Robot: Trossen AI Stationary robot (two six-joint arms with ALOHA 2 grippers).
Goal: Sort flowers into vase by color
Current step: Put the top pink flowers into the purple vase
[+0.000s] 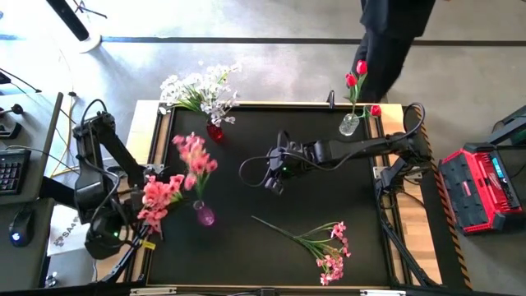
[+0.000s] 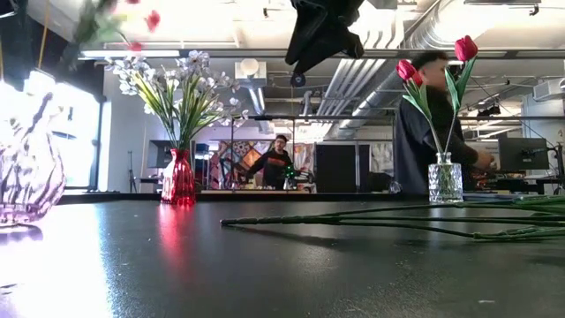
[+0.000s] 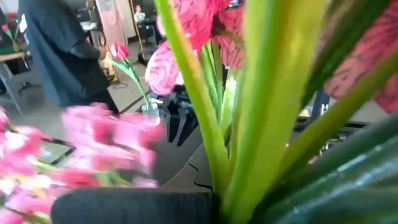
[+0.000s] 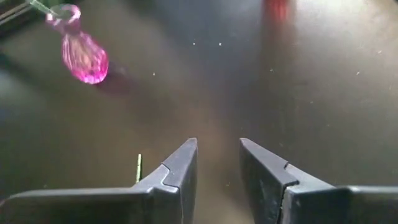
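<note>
My left gripper [image 1: 146, 187] is at the table's left edge, shut on a pink flower spray [image 1: 158, 200], whose stems [image 3: 214, 143] fill the left wrist view. Beside it a pink vase [image 1: 204, 215] holds another pink spray [image 1: 194, 154]. White flowers [image 1: 200, 89] stand in a red vase [image 1: 214, 130] at the far left. Red tulips [image 1: 356, 78] stand in a clear vase [image 1: 349, 124] at the far right. A third pink spray [image 1: 325, 244] lies flat near the table's near edge. My right gripper [image 1: 275, 177] hovers open above the table's middle, touching nothing [image 4: 217, 168]. My left gripper holds the pink spray by its green stems [image 3: 217, 174]; the stems and leaves right in front of the wrist camera hide the place of contact. The spray is lifted clear of the table, and its blossoms [image 2: 106, 26] are high in the low view.
A person in dark clothes [image 1: 386, 37] stands beyond the table's far right corner. A red case [image 1: 481, 189] sits off the right edge, and a keyboard [image 1: 10, 168] and a mouse off the left. The black tabletop [image 1: 329, 197] shows bare between the vases and the lying spray.
</note>
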